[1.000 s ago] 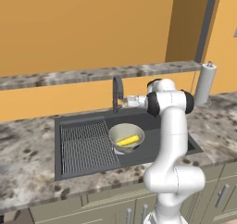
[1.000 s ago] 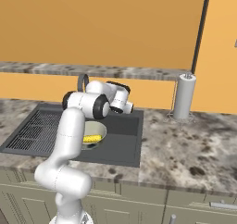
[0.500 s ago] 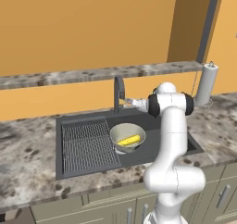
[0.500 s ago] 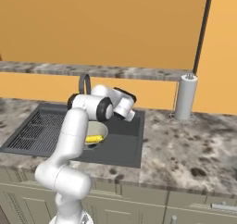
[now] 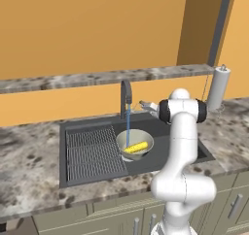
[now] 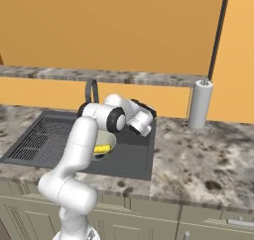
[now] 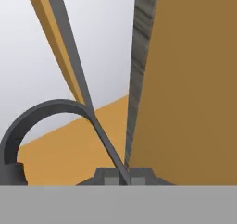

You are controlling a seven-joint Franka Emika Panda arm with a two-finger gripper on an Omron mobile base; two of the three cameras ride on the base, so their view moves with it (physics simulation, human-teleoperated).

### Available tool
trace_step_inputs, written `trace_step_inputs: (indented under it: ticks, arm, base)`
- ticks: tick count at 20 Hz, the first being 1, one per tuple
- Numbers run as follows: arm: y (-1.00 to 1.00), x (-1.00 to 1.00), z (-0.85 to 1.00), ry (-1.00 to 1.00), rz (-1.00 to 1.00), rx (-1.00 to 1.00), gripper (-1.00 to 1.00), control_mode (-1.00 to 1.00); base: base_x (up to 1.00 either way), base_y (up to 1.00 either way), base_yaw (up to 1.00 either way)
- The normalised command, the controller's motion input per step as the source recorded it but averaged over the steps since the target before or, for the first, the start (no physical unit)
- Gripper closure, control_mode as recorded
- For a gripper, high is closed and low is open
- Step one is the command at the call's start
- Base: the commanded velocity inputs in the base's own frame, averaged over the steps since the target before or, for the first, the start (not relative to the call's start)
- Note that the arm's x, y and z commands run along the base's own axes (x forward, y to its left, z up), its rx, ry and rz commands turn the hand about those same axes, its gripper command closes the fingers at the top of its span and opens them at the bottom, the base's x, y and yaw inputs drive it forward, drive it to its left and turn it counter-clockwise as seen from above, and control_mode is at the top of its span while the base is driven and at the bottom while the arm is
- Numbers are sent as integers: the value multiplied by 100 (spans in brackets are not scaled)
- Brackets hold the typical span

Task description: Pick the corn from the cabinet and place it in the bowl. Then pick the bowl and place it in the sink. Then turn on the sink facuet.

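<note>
I see the short yellow corn cob (image 5: 135, 147) lying in the round pale bowl (image 5: 134, 142), which sits in the basin of the dark rectangular sink (image 5: 87, 127), right of its ridged drainboard. The slim arched faucet (image 5: 125, 96) stands behind the bowl. A paper-towel roll (image 5: 219, 89) stands on the speckled stone desk (image 5: 29, 156), far right.

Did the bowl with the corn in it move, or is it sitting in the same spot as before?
No. The bowl sits in the same spot in the sink, right under the faucet. What's new is water pouring into it.
</note>
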Motion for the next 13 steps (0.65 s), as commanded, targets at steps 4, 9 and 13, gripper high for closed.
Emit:
trace_step_inputs:
  ticks: [4,9,13]
  arm:
    - [-74,-13,-4,1,0,11,100,-100]
    - [-41,-13,-6,0,0,5,100,-100]
    - [-17,-14,0,0,-1,4,100,-100]
  base:
    - [0,0,0]
    - [0,0,0]
    - [0,0,0]
